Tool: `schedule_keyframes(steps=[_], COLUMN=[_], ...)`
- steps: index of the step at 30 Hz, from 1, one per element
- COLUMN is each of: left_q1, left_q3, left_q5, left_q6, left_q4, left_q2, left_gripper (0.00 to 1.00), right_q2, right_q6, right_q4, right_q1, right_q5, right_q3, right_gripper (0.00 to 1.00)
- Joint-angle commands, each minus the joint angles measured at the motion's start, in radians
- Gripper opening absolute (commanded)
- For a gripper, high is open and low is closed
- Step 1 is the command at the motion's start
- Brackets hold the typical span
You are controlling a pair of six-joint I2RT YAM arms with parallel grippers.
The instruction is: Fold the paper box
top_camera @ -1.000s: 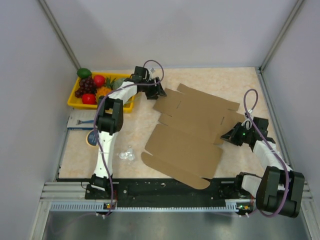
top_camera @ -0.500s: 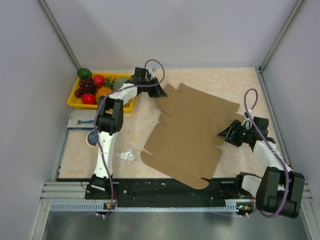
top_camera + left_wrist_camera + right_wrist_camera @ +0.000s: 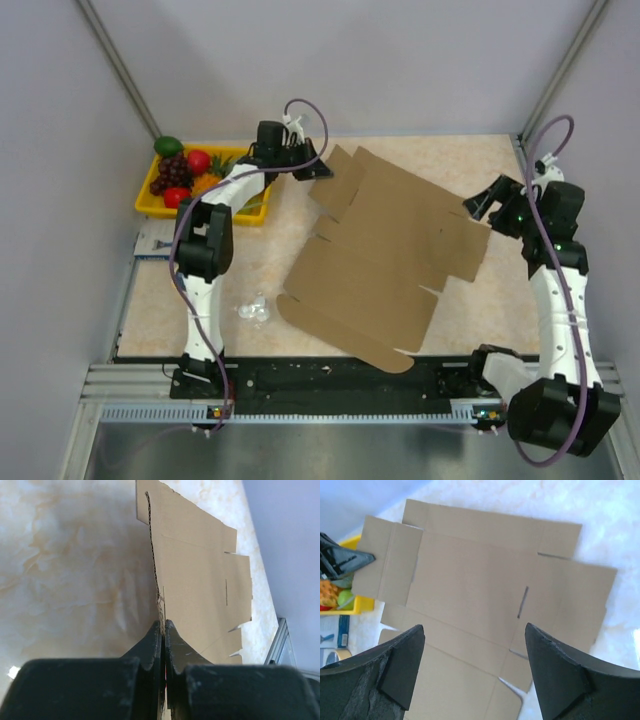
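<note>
Paper box (image 3: 385, 250) in closed left end effector (image 3: 163, 626)

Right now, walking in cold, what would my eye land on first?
A big brown paper box lies unfolded in the middle, its far side lifted. The left arm has its jaws shut on the box's far-left flap; the right arm hangs by its right edge, jaws wide open. A yellow tray of fruit sits in the far left corner.

Top camera looks down from 6 o'clock; left wrist, at 11 o'clock, looks close along the paper box (image 3: 385, 250); right wrist, at 3 o'clock, overlooks it.
</note>
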Motion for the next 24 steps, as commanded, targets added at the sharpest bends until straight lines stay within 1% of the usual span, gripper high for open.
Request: schedule_keyframes(steps=[1, 2, 4, 5, 6, 8, 9, 10, 12, 14, 16, 18, 22, 24], left_q1=[-0.002, -0.002, -0.002, -0.002, -0.002, -0.002, -0.002, -0.002, -0.002, -0.004, -0.01, -0.019, -0.031, -0.033], left_q3=[-0.007, -0.008, -0.008, -0.013, -0.025, -0.05, -0.083, -0.1, -0.14, -0.154, -0.176, -0.206, -0.245, -0.258], left_q5=[0.09, 0.119, 0.147, 0.183, 0.204, 0.242, 0.282, 0.296, 0.326, 0.346, 0.383, 0.403, 0.434, 0.452], left_q6=[0.029, 0.026, 0.027, 0.024, 0.021, 0.01, 0.006, 0.001, -0.008, 0.001, 0.01, 0.032, 0.111, 0.125], left_q4=[0.151, 0.163, 0.194, 0.206, 0.246, 0.293, 0.365, 0.396, 0.442, 0.47, 0.502, 0.528, 0.531, 0.541], left_q2=[-0.099, -0.102, -0.115, -0.12, -0.126, -0.152, -0.161, -0.184, -0.204, -0.23, -0.256, -0.286, -0.33, -0.342], left_gripper=[0.0, 0.0, 0.0, 0.0, 0.0, 0.0, 0.0, 0.0, 0.0, 0.0, 0.0, 0.0, 0.0, 0.0], right_q2=[0.128, 0.145, 0.194, 0.214, 0.231, 0.294, 0.315, 0.344, 0.404, 0.452, 0.472, 0.501, 0.542, 0.571], right_q6=[-0.063, -0.078, -0.164, -0.199, -0.274, -0.34, -0.362, -0.377, -0.426, -0.448, -0.459, -0.471, -0.544, -0.569], right_q4=[-0.001, 0.01, 0.03, 0.036, 0.048, 0.086, 0.091, 0.093, 0.088, 0.071, 0.057, 0.056, 0.048, 0.045], right_q1=[0.009, 0.024, 0.064, 0.096, 0.11, 0.115, 0.117, 0.117, 0.118, 0.118, 0.118, 0.124, 0.143, 0.143], right_q5=[-0.068, -0.08, -0.114, -0.129, -0.149, -0.249, -0.313, -0.339, -0.384, -0.395, -0.428, -0.496, -0.52, -0.522], right_q3=[0.148, 0.168, 0.221, 0.239, 0.276, 0.323, 0.351, 0.38, 0.463, 0.533, 0.56, 0.581, 0.589, 0.612], right_gripper=[0.81, 0.81, 0.81, 0.81, 0.81, 0.81, 0.81, 0.81, 0.8, 0.81, 0.8, 0.8, 0.8, 0.8])
